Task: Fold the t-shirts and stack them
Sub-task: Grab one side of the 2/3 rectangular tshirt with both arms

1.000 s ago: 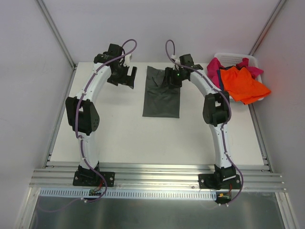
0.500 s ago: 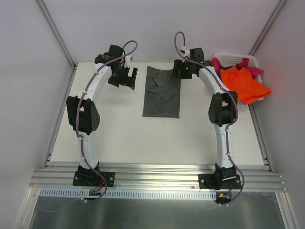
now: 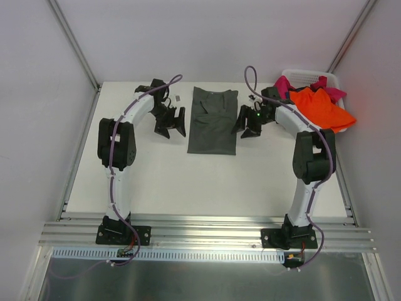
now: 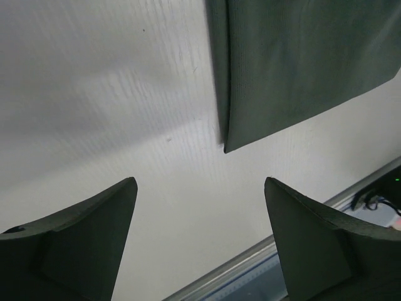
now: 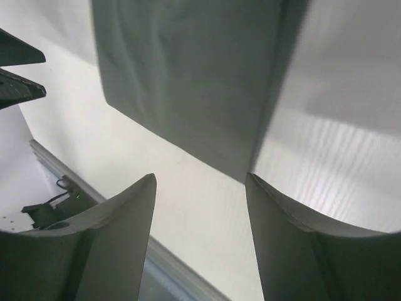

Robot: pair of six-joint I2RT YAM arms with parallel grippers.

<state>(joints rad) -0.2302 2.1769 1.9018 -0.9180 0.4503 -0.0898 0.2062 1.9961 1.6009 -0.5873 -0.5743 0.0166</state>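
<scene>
A dark grey-olive t-shirt (image 3: 213, 125) lies folded into a long strip at the far middle of the table. My left gripper (image 3: 174, 128) hovers just left of it, and my right gripper (image 3: 249, 130) just right of it. In the left wrist view the left gripper (image 4: 199, 183) is open over bare table, with the shirt's near corner (image 4: 294, 63) ahead of it. The right gripper (image 5: 200, 179) is also open and empty, and the shirt's near edge (image 5: 188, 69) lies just beyond its fingertips. More t-shirts, an orange one (image 3: 321, 108) and a magenta one (image 3: 285, 88), hang out of the basket.
A white laundry basket (image 3: 310, 76) stands at the far right corner, right of my right arm. White walls close in the back and sides. An aluminium rail (image 3: 207, 233) runs along the table's near edge.
My right gripper has left the shirt's far end and come down beside its right edge. My left gripper has swung in toward the shirt's left edge, its jaws narrowing slightly.
</scene>
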